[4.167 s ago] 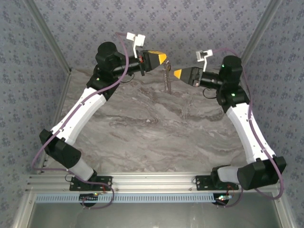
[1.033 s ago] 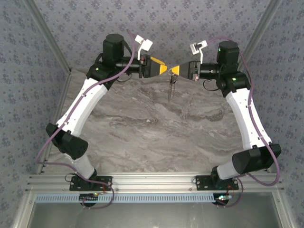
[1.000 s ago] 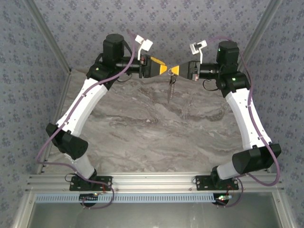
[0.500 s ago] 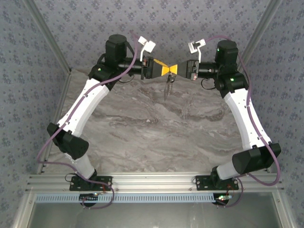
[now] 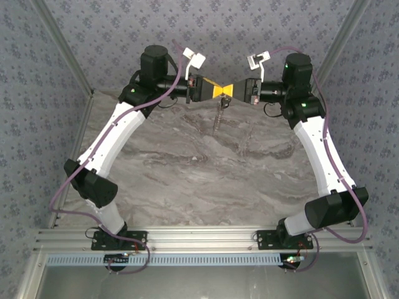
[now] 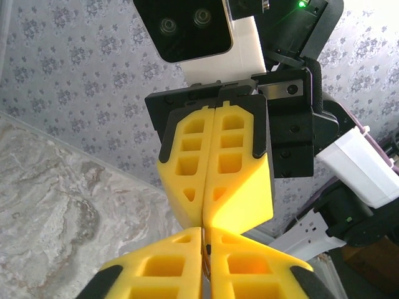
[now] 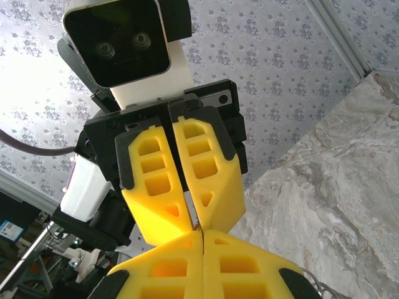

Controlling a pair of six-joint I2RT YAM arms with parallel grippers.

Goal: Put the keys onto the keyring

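1. the left gripper (image 5: 218, 91) and the right gripper (image 5: 228, 91) are being held tip to tip above the far edge of the marble table (image 5: 187, 180).
2. both pairs of yellow jaws are almost closed.
3. the keyring (image 5: 219, 115) is being dangled just beneath the meeting tips, clear of the table; the right pair is pinching it.

The table (image 5: 187, 168) is marbled in grey with brownish veins. Behind the table, the walls (image 5: 249, 28) carry blue-grey wallpaper with small flower sprigs. The left arm (image 5: 115, 134) and right arm (image 5: 318, 156) are white with black joints, trailed by purple cables (image 5: 53, 204). The left gripper (image 5: 221, 91) and right gripper (image 5: 227, 91) have yellow jaws in black mounts. Above the table, the keyring (image 5: 218, 115) is dull grey.
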